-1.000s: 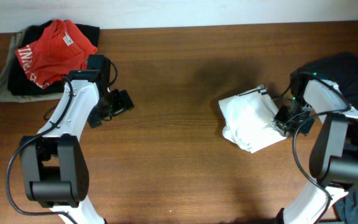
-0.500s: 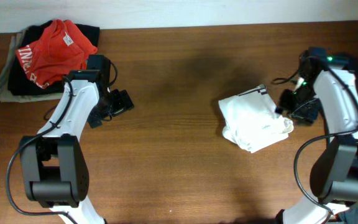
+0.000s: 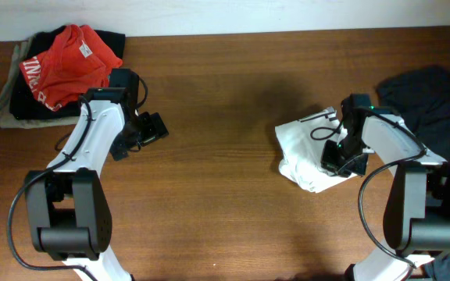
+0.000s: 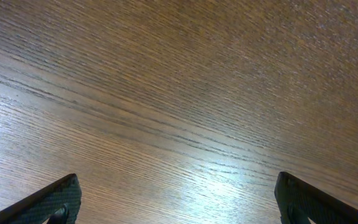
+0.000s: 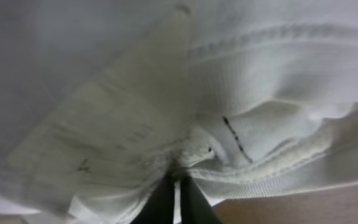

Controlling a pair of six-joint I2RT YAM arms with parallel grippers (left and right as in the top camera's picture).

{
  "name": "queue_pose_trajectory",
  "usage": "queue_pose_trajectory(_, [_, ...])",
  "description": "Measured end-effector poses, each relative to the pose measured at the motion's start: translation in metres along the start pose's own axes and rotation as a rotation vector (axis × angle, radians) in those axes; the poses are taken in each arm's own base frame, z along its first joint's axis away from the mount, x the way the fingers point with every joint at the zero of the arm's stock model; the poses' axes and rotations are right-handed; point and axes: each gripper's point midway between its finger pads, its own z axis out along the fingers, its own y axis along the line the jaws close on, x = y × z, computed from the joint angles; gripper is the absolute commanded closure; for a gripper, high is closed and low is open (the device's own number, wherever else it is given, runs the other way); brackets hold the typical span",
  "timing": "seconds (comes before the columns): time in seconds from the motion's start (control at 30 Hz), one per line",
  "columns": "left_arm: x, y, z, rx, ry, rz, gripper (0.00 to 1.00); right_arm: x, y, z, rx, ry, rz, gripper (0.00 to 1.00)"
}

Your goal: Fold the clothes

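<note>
Our right tool is closed on the white shirt; we should draw it over slowly, keeping layers flat. Our left tool gapes wide, empty.

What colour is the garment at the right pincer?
The garment is white; the overhead view shows it best.

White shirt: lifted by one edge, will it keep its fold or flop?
Likely floppy: the white shirt lies in soft, uneven layers, so lifted by one edge it would probably sag and unfold. Probably light; the cloth looks thin where the right gripper pinches its hem. Pushed on the wooden table, it may bunch rather than slide.
</note>
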Motion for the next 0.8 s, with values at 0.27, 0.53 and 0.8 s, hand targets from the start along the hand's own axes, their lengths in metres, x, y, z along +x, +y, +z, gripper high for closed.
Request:
queue_pose_trajectory(0.27, [0.000,0.000,0.000,0.000,-0.001,0.000,0.01,0.017,-0.010,0.005,0.041,0.057,0.034,0.96])
queue_pose_trajectory(0.53, [-0.002,-0.005,0.000,0.022,-0.008,0.004,0.01,0.016,-0.025,-0.048,0.154,0.030,0.077,0.67])
queue_pose_trajectory(0.8, [-0.003,-0.072,-0.005,0.228,-0.064,0.131,0.01,-0.022,-0.008,-0.120,0.055,-0.281,0.066,0.57])
